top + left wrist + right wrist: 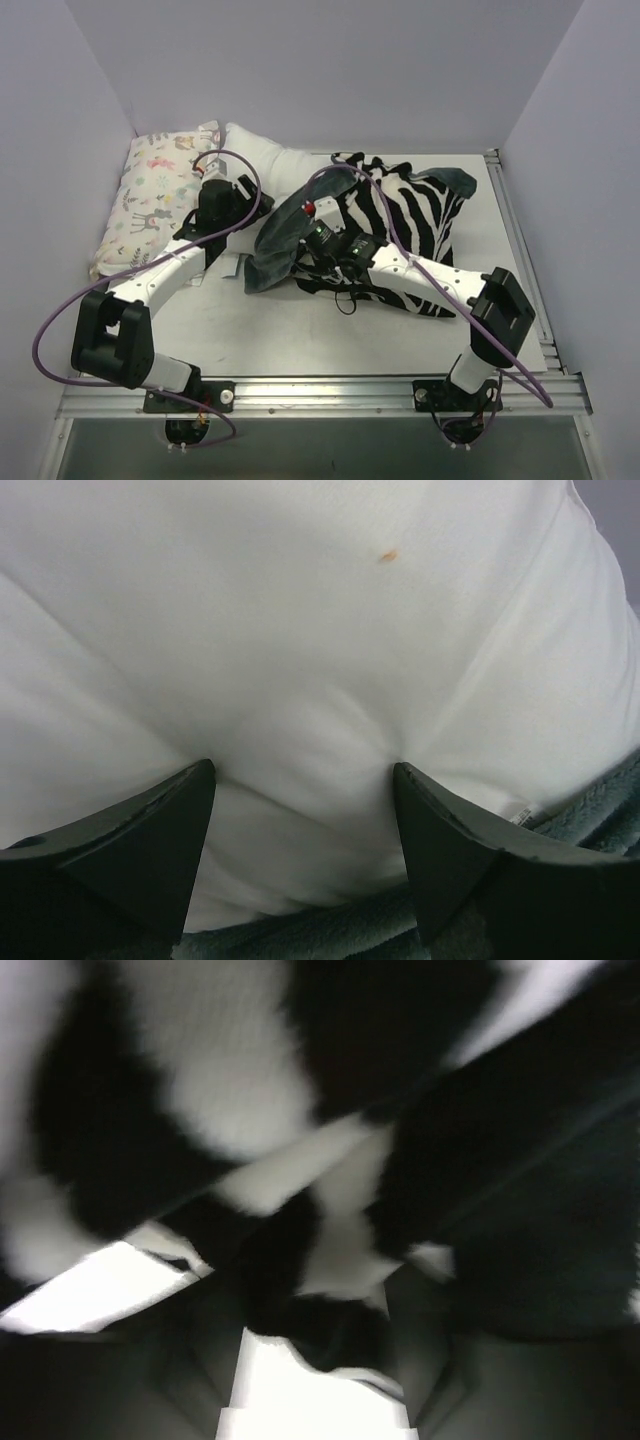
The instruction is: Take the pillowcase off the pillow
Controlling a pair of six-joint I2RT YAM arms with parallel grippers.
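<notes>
The white pillow (262,152) sticks out at the back, its rest inside the pillowcase (420,210), which shows its zebra face with a grey-green plush flap (278,238) folded over on the left. My left gripper (226,192) is pressed open into the pillow (300,630); in the left wrist view (303,770) the white fabric bulges and puckers between the fingertips, with the plush edge (330,925) below. My right gripper (318,228) sits at the pillowcase's open edge. In the blurred right wrist view (320,1330) zebra fabric (230,1070) is caught between its fingers.
A pastel animal-print pillow (150,195) lies at the far left against the wall. The white table (300,330) has a metal rail (520,250) along its right side. Purple cables loop off both arms.
</notes>
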